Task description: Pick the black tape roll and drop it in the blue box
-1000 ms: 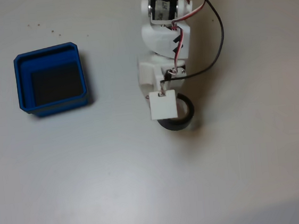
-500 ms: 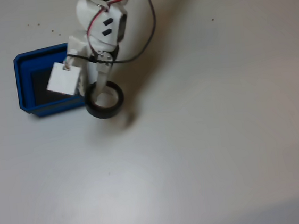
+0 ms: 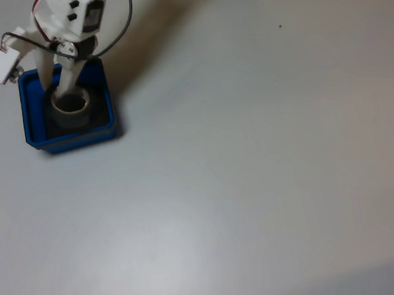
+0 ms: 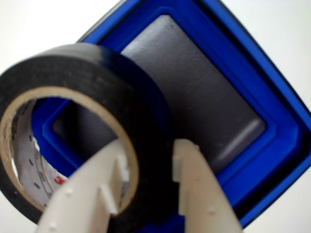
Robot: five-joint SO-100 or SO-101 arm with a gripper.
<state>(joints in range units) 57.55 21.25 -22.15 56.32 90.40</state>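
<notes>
Here the beige-cored black tape roll [image 4: 92, 77] hangs over the blue box [image 4: 272, 126].

- A plain, pale grey-white table [image 3: 271, 182] fills the fixed view from edge to edge.
- Its surface is smooth and matte, with soft, even light and a brighter patch near the lower left.
- A few tiny dark specks [image 3: 280, 26] dot the top.
- A faint darker band crosses the bottom right corner.
- In the wrist view, the same pale table [image 4: 286, 43] shows at the corners.
</notes>
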